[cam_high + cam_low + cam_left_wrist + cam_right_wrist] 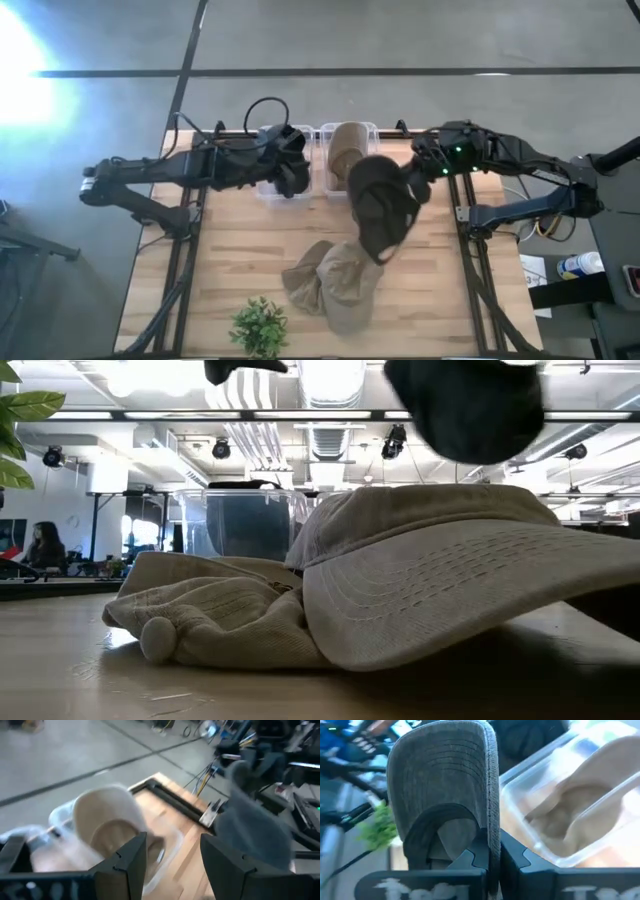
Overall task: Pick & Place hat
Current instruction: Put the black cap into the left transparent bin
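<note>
A dark grey cap (380, 208) hangs in the air over the table's middle, held by my right gripper (418, 186), which is shut on it. In the right wrist view the cap (445, 785) shows the underside of its brim and its crown opening. In the low view it shows at the top (465, 405). Two beige hats (335, 280) lie piled on the table near its front edge, filling the low view (400, 590). My left gripper (172, 862) is open and holds nothing. It hovers over the left clear bin (272, 160) at the far edge. My right gripper pinches the dark cap by the side edge of its brim (493, 845), between the two fingers. The fingers come roughly level from the table's right side. The cap is lifted clear of the table and droops from the gripper toward the near edge.
Two clear bins stand side by side at the far edge. The right one (348, 152) holds a beige hat (107, 822), and the left one shows dark contents (240, 525). A small green plant (258, 325) stands at the near edge. Black frame rails run along both table sides.
</note>
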### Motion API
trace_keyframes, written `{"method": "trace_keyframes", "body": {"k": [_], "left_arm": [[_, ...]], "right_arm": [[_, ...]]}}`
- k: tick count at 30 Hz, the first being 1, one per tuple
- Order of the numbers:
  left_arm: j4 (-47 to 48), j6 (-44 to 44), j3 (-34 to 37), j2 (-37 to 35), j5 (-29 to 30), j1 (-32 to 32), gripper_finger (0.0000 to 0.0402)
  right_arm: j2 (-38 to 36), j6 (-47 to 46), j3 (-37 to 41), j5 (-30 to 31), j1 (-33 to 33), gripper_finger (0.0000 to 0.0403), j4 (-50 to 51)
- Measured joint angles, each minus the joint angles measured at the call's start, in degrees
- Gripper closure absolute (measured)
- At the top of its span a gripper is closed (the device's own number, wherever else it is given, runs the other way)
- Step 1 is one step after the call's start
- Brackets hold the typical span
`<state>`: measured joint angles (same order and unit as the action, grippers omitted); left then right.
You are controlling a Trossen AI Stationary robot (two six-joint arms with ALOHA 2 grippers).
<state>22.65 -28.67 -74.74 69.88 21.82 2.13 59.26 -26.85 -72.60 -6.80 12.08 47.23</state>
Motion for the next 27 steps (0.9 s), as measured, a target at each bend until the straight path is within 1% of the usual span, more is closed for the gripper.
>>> {"method": "trace_keyframes", "body": {"k": [3,7,11,18,20,24,27], "left_arm": [[-2.64,-0.04,-0.2,1.58,-0.17,0.12,0.0225],[-2.53,-5.83,-0.96,3.72,-0.35,0.84,0.0225],[-1.66,-7.7,-0.96,4.68,-0.11,1.18,0.0225],[0.31,-9.79,-0.96,5.64,0.12,2.42,0.0225],[0.31,-9.69,-0.95,6.14,-0.74,2.91,0.0225],[0.36,-8.71,-0.95,7.26,-1.83,3.85,0.0225],[0.29,-7.36,-0.96,7.55,-2.07,4.28,0.0225]], "right_arm": [[4.43,2.08,-2.82,4.09,0.0,0.0392,0.17],[10.98,6.0,-6.32,10.01,-0.33,0.0392,0.36],[16.32,8.3,-10.01,14.74,-0.48,0.0391,0.54],[22.31,11.0,-15.09,15.82,-0.96,0.0391,0.08],[23.53,11.94,-16.07,15.79,-1.36,0.0391,-0.54],[25.04,13.5,-18.29,13.12,-1.46,0.039,-1.67],[25.25,13.92,-19.72,12.8,-1.46,0.039,-1.72]]}}
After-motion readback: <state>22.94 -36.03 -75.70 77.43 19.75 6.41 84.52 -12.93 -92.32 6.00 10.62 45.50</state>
